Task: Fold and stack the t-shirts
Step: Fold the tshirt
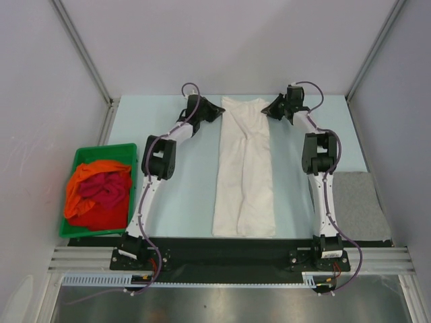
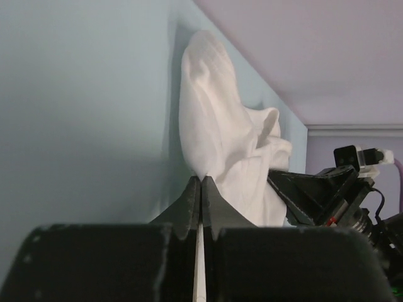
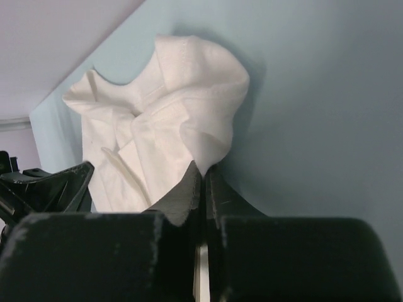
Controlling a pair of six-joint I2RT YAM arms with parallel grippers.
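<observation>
White t-shirt: the white t-shirt (image 1: 244, 168) lies as a long narrow strip in the middle of the table (image 1: 182, 195), with the sleeves already turned in and its far end bunched up.
Left gripper: the left gripper (image 2: 201, 180) has its fingers pressed together on the far left corner of the cloth.
Right gripper: the right gripper (image 3: 203, 170) pinches the far right corner in the same way.
Step in hand: I judge it is the setting down and straightening of the far end, just before I let go.
How I would do it: I set both corners down on the table. I keep the cloth tight between them and then let go.
Arm pose: both arms are stretched far forward, with the wrists turned inward and facing each other across the far end.
Other shirts: the grey t-shirt (image 1: 360, 205) lies folded at the near right. The orange t-shirt (image 1: 84, 178) and the dark red t-shirt (image 1: 104, 188) wait in the green bin (image 1: 104, 149).
</observation>
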